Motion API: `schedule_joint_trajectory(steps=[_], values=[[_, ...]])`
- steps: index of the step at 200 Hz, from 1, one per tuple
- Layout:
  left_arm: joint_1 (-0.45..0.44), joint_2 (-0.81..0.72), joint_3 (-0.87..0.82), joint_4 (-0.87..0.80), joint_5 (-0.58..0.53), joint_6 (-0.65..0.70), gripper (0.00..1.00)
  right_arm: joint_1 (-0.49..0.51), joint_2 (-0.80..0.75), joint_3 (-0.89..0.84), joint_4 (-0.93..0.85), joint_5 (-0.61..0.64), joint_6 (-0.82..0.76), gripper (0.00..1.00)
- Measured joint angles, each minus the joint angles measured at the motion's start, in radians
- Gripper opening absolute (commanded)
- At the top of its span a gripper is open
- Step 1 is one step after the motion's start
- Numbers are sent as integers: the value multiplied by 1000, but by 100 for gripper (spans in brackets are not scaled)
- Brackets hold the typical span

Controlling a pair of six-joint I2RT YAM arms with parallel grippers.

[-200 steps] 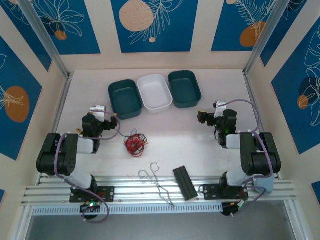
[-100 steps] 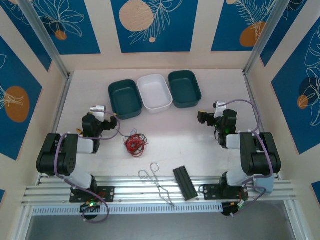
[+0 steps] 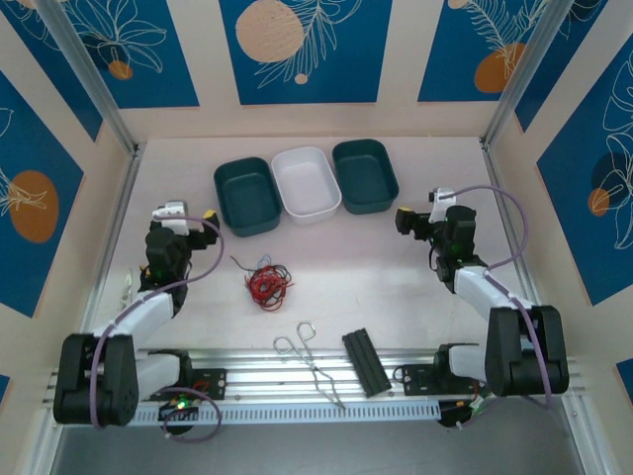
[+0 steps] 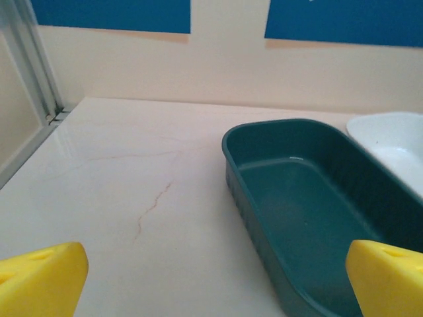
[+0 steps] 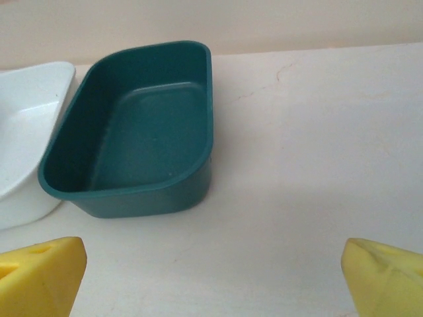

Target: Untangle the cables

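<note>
The left tool [image 3: 188,216] and right tool [image 3: 419,218] stand spread, empty, well apart from the tangled cables [image 3: 267,283].

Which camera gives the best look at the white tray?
The top external view: the white tray shows whole from above, empty, between the left green tray and the right green tray. The left wrist view catches one corner at its right edge; the right wrist view, one end at its left edge.
</note>
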Motion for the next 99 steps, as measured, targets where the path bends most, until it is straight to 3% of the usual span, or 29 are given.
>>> schedule_joint_trajectory(steps=[48,99], values=[[-31,-152,33,-297,10,-275,100,192,-148,14,-177,171,32,99],[-257,-358,48,-662,-45,-436,100,385,-188,130,-423,318,219,99]])
